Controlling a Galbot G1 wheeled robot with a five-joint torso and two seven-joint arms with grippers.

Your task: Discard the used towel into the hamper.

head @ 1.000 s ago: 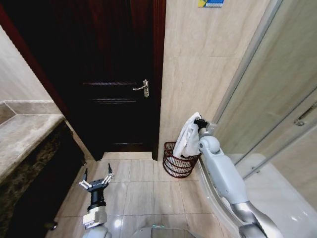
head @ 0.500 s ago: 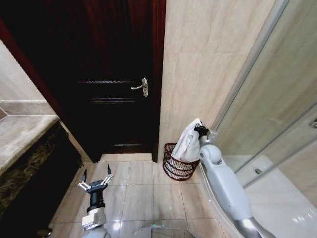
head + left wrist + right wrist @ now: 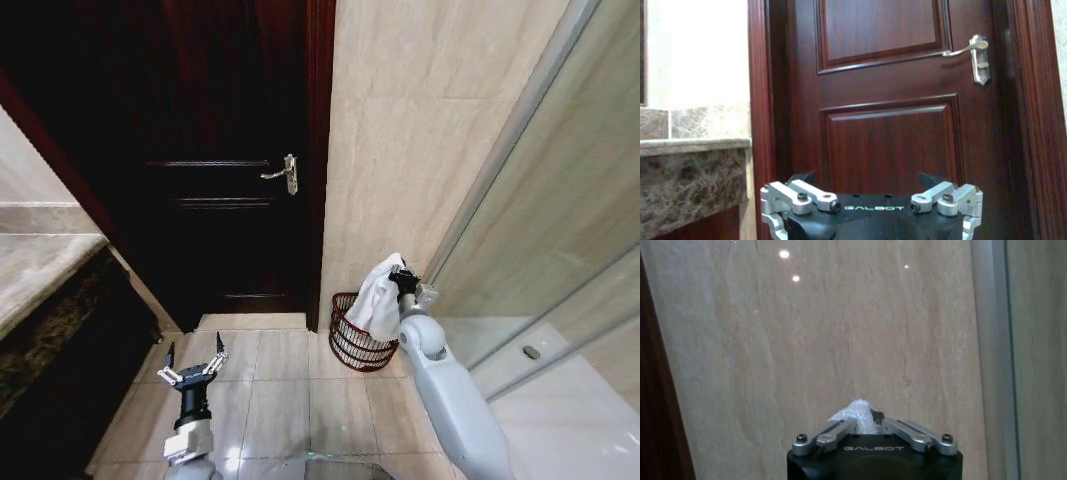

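Towel (image 3: 377,298), white, hangs pinched tight in the right end effector (image 3: 401,279) marked GALBOT, over the hamper (image 3: 358,343). Left end effector (image 3: 192,368), at 7 o'clock, spread wide, holds nothing.

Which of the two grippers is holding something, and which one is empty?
The right gripper is shut on the white towel above the hamper. The left gripper is open and empty, low before the door.
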